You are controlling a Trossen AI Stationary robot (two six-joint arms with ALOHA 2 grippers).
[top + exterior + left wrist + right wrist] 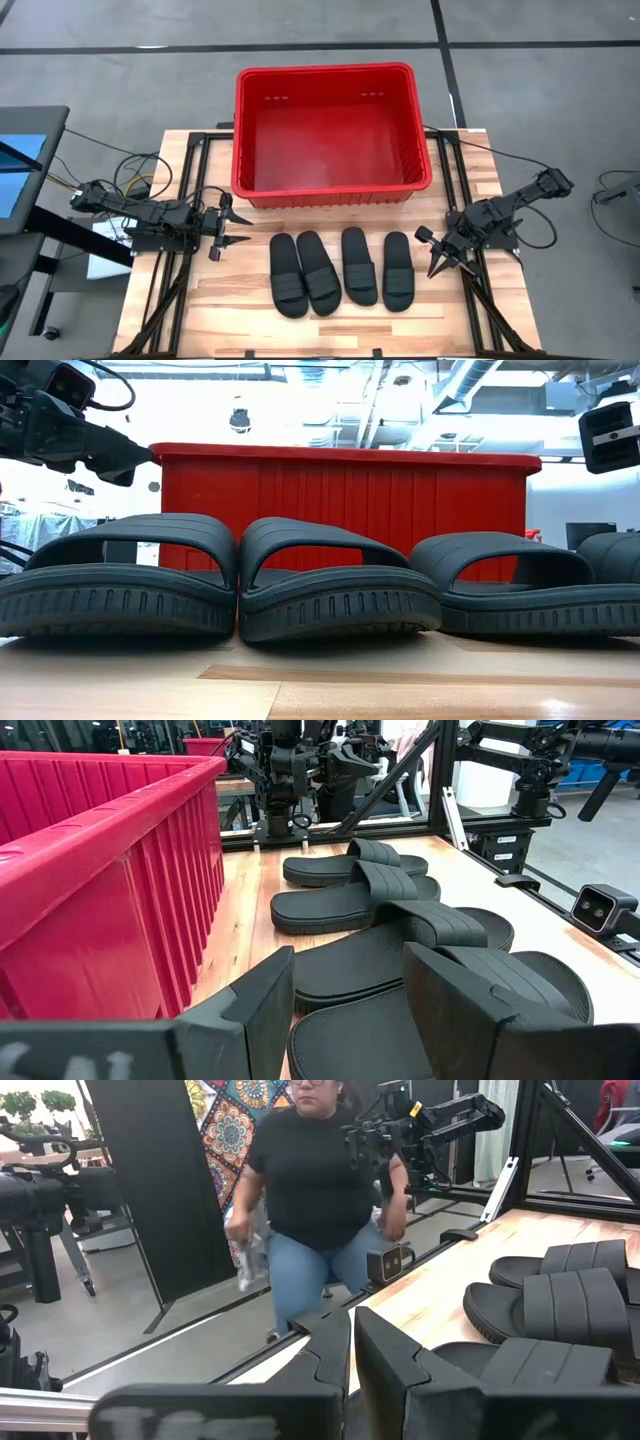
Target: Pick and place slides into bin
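Several black slides (340, 270) lie side by side on their soles on the wooden table, in front of the red bin (325, 185), which stands at the far edge. In the low view the slides (335, 585) fill the front and the bin's wall (400, 490) rises behind them. My left gripper (243, 229) hovers open, left of the row and pointing level toward it; its wrist view shows the slides (400, 935) past its fingers (265, 1010). My right gripper (437, 268) hovers shut to the right of the row, with slides (560, 1305) beside it.
Black frame rails (175, 280) run along both sides of the table. A small camera (600, 907) sits at the near edge. A person (315, 1190) stands on the floor in front of the table, past its near edge. Bare wood (330, 335) lies in front of the slides.
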